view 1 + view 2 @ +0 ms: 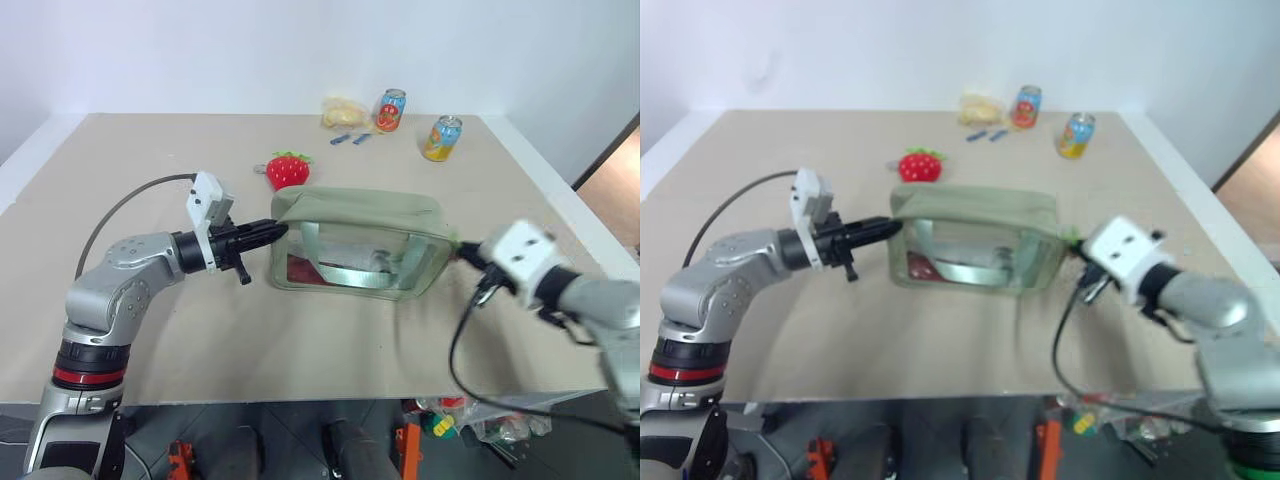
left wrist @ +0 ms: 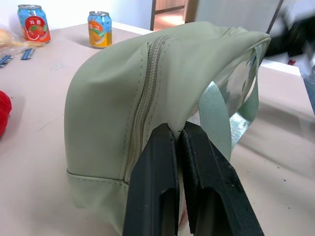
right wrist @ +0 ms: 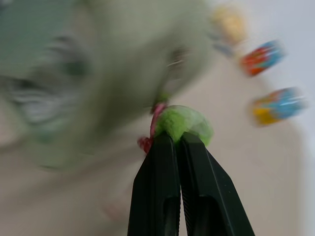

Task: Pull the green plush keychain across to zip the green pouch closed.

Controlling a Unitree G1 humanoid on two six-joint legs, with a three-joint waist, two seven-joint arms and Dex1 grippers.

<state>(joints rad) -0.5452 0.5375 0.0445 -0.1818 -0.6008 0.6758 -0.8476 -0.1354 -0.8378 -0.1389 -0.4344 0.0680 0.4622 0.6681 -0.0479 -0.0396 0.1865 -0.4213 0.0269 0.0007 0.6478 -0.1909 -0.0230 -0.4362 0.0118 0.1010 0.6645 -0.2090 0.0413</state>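
The green pouch (image 1: 360, 240) lies lengthwise across the table (image 1: 150, 330), zipper up.

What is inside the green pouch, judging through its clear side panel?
Through the green pouch's clear panel a grey-green strap and something red low down show. The opaque fabric hides the rest.

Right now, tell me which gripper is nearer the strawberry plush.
Left. The left gripper pinches the pouch end just below the strawberry plush; the right gripper holds the keychain at the far end.
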